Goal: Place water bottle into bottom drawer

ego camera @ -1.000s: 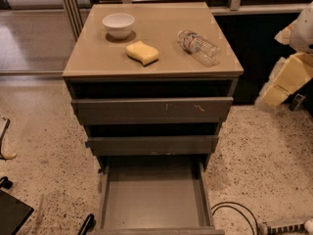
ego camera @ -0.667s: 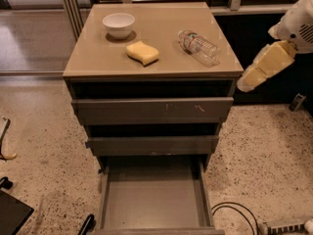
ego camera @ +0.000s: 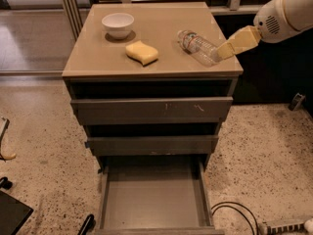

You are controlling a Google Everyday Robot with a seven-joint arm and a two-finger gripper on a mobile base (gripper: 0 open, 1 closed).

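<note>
The water bottle (ego camera: 198,46) lies on its side on the right part of the cabinet top (ego camera: 98,58), cap pointing to the far left. My gripper (ego camera: 224,50), with yellowish fingers, comes in from the upper right and its tip is above the bottle's near right end. The bottom drawer (ego camera: 153,195) is pulled out wide below, and its flat grey floor is bare.
A white bowl (ego camera: 118,24) and a yellow sponge (ego camera: 142,52) sit on the cabinet top left of the bottle. The two upper drawers (ego camera: 151,110) stick out slightly. A black cable (ego camera: 234,212) and a power strip (ego camera: 286,225) lie on the speckled floor at lower right.
My gripper has moved left from above the cabinet's right edge to above the bottle's near end on the top. The bottle, bowl and sponge have not moved.
</note>
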